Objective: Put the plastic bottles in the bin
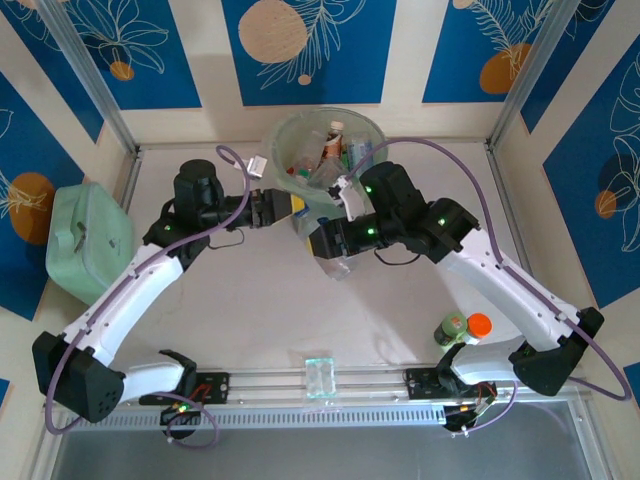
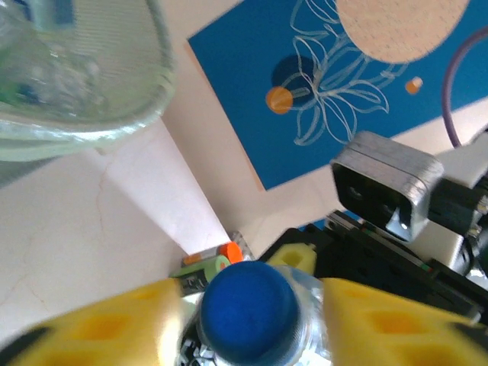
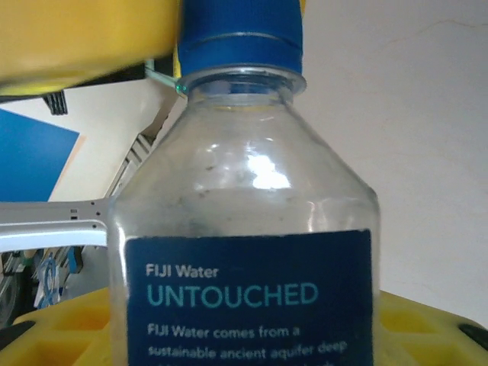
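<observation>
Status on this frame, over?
Right tool shut on water bottle. Left tool around its blue cap, grip unclear. Bin right beside both, bottles already inside.

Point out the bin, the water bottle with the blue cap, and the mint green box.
bin [image 1: 283, 150]: top view, on its left wall.
water bottle [image 3: 252, 297]: right wrist view, on its blue label.
mint green box [image 1: 85, 240]: top view, on its lid.
</observation>
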`<state>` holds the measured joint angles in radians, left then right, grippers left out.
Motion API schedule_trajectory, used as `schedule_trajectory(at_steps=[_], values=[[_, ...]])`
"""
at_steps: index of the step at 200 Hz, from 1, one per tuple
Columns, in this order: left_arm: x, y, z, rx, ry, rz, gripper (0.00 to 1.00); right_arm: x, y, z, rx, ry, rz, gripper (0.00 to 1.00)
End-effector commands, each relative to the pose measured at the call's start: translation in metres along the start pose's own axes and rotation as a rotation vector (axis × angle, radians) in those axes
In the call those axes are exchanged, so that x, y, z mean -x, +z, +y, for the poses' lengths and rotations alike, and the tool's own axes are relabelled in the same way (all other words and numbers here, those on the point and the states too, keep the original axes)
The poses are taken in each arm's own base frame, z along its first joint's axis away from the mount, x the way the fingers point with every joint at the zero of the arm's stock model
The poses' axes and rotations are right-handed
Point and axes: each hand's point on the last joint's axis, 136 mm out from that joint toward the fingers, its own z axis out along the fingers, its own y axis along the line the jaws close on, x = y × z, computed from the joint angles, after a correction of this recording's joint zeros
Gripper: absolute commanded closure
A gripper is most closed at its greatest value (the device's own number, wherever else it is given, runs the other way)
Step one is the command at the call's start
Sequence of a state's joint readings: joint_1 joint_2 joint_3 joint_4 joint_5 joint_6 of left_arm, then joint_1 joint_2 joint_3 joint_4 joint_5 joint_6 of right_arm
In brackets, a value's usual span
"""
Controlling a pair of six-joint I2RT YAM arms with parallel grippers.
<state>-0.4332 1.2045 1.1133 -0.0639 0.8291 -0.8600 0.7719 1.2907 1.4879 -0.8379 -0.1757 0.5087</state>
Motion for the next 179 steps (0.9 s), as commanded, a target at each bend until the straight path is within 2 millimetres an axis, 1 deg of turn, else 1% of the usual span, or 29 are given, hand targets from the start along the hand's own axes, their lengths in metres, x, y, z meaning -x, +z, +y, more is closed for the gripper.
schedule_trajectory(at_steps=[1, 15, 30, 37, 47, 63, 73, 88, 91, 119, 139, 148, 179], values=[[0.028, -0.020, 0.002, 0.097, 0.026, -0.173, 0.00, 0.024, -0.020, 0.003, -0.038, 0.012, -0.095, 0.47], [0.042, -0.042, 0.000, 0.166, 0.046, -0.280, 0.00, 0.044, -0.032, -0.002, -0.077, 0.028, -0.158, 0.48], [0.056, -0.076, 0.006, 0.315, 0.060, -0.425, 0.00, 0.069, -0.048, -0.011, -0.130, 0.065, -0.246, 0.48], [0.058, -0.092, 0.008, 0.384, 0.066, -0.476, 0.00, 0.082, -0.055, -0.015, -0.140, 0.085, -0.282, 0.48], [0.060, -0.111, 0.006, 0.449, 0.091, -0.533, 0.00, 0.100, -0.064, -0.023, -0.176, 0.121, -0.334, 0.48], [0.055, -0.128, 0.008, 0.522, 0.113, -0.570, 0.00, 0.125, -0.072, -0.033, -0.218, 0.156, -0.396, 0.48], [0.049, -0.131, 0.013, 0.550, 0.112, -0.557, 0.00, 0.138, -0.074, -0.044, -0.257, 0.186, -0.423, 0.48], [0.037, -0.131, 0.028, 0.598, 0.086, -0.511, 0.00, 0.154, -0.075, -0.060, -0.309, 0.250, -0.447, 0.48], [0.034, -0.131, 0.031, 0.607, 0.080, -0.501, 0.00, 0.156, -0.073, -0.065, -0.318, 0.265, -0.446, 0.48], [0.015, -0.129, 0.053, 0.642, 0.034, -0.458, 0.00, 0.180, -0.063, -0.084, -0.359, 0.307, -0.474, 0.48], [0.009, -0.128, 0.061, 0.646, 0.016, -0.452, 0.00, 0.190, -0.054, -0.102, -0.418, 0.323, -0.455, 0.48], [0.008, -0.127, 0.063, 0.648, 0.014, -0.445, 0.01, 0.191, -0.049, -0.112, -0.450, 0.334, -0.431, 0.48], [0.006, -0.126, 0.066, 0.654, 0.021, -0.439, 0.02, 0.198, -0.038, -0.133, -0.531, 0.275, -0.387, 0.47]])
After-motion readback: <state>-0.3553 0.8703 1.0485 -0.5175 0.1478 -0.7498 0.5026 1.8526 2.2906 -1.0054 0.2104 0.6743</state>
